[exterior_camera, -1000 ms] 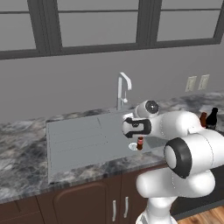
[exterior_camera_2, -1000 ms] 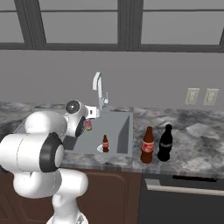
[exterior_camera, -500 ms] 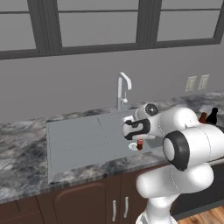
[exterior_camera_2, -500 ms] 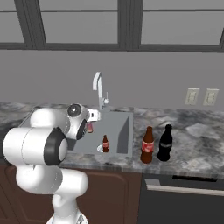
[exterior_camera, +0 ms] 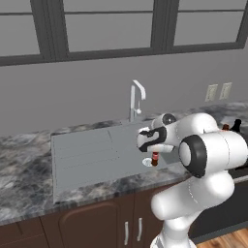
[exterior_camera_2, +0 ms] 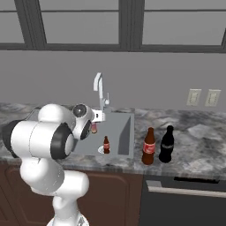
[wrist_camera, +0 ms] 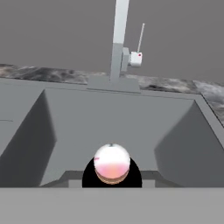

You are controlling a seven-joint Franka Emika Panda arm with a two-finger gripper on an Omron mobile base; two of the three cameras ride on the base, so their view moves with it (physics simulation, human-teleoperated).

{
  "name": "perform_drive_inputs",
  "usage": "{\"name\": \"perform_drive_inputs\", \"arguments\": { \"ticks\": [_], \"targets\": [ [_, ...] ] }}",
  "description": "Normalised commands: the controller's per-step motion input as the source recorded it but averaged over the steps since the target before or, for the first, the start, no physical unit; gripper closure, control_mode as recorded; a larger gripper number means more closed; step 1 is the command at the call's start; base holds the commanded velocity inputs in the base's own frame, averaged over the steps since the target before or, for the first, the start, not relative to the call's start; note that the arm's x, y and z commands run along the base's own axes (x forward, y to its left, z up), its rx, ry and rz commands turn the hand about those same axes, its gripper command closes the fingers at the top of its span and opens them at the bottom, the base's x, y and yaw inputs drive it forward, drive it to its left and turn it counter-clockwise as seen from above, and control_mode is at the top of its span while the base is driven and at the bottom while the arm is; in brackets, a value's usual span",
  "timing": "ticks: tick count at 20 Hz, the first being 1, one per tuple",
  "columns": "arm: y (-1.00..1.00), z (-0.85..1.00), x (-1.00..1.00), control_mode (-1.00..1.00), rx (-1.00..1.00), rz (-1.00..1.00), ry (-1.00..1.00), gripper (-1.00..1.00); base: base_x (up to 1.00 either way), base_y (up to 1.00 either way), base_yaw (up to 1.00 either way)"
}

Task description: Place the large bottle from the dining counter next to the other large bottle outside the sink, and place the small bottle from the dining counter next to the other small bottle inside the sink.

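Note:
My gripper (exterior_camera_2: 93, 128) hangs over the sink basin (exterior_camera_2: 124, 132), shut on a small bottle (exterior_camera_2: 94, 129). Looking along the gripper (wrist_camera: 112, 176) in the hand view, that bottle's pale pink cap (wrist_camera: 112, 162) sits at the bottom, with the basin's far wall (wrist_camera: 109, 114) behind it. A second small brown bottle (exterior_camera_2: 106, 144) stands upright on the basin floor by the drain, just right of and below the gripper (exterior_camera: 147, 142), and it (exterior_camera: 155, 159) also appears in the left base view. On the counter right of the sink stand two large bottles together: a brown one with a red label (exterior_camera_2: 149, 147) and a black one (exterior_camera_2: 166, 145).
The faucet (exterior_camera: 137, 99) rises at the back of the sink, straight ahead of the hand (wrist_camera: 119, 43). A ribbed drainboard (exterior_camera: 82, 155) spreads left of the basin. Marble counter (exterior_camera_2: 198, 141) runs to both sides. My own white arm covers most of the large bottles in the left base view.
The hand with the small bottle has shifted only slightly over the basin. The bottles in the sink and on the counter have stayed put.

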Motion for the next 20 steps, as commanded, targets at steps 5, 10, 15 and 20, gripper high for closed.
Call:
{"name": "perform_drive_inputs", "arguments": {
  "ticks": [5, 10, 15, 20],
  "targets": [
    [0.00, -0.21, 0.18, -1.00, 0.00, 0.00, 0.00, 1.00, 0.00, 0.00, 0.00],
    [0.00, -0.21, 0.04, -1.00, 0.00, 0.00, 0.00, 1.00, 0.00, 0.00, 0.00],
    [0.00, -0.09, 0.00, -1.00, 0.00, 0.00, 0.00, 1.00, 0.00, 0.00, 0.00],
    [0.00, -0.06, 0.00, -1.00, 0.00, 0.00, 0.00, 1.00, 0.00, 0.00, 0.00]
  ]
}}
